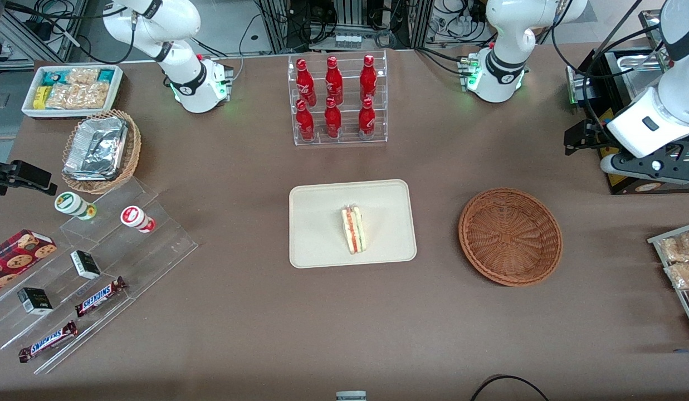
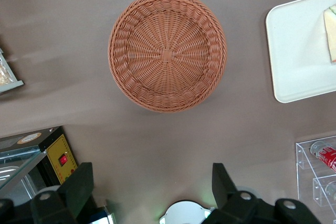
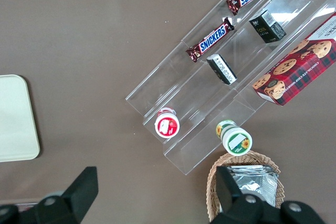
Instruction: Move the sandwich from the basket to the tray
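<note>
We see a broad brown table (image 1: 238, 312) under even light; at its edge farthest from the front camera, metal racks (image 1: 350, 22) and tangled black cables (image 1: 43, 28) crowd the floor.

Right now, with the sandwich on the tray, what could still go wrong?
The sandwich stands on a narrow edge on the tray, so a bump might tip it over. The basket is empty, so nothing remains to move. The claw hangs open, high toward the working arm's end of the table; a low sweep back might clip the basket rim.
</note>
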### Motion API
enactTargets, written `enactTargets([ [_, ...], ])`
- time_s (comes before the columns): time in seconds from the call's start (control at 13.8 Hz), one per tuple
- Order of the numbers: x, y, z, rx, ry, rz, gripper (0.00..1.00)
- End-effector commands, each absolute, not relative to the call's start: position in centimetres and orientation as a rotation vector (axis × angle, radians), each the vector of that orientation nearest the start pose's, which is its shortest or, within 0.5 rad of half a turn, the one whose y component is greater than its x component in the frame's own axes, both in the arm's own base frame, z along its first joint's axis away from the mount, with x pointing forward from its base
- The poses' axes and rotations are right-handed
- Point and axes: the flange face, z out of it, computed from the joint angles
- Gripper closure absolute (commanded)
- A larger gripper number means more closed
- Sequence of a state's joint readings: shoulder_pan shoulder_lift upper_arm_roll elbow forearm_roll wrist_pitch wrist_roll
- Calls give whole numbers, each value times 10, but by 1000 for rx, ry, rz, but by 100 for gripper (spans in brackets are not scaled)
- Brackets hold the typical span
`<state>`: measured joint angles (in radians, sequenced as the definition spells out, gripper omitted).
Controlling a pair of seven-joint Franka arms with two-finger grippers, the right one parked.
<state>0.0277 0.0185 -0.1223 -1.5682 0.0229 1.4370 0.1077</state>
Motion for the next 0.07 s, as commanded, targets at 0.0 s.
enactTargets([
  [0.0, 530, -43, 610, -3132, 317, 249, 0],
])
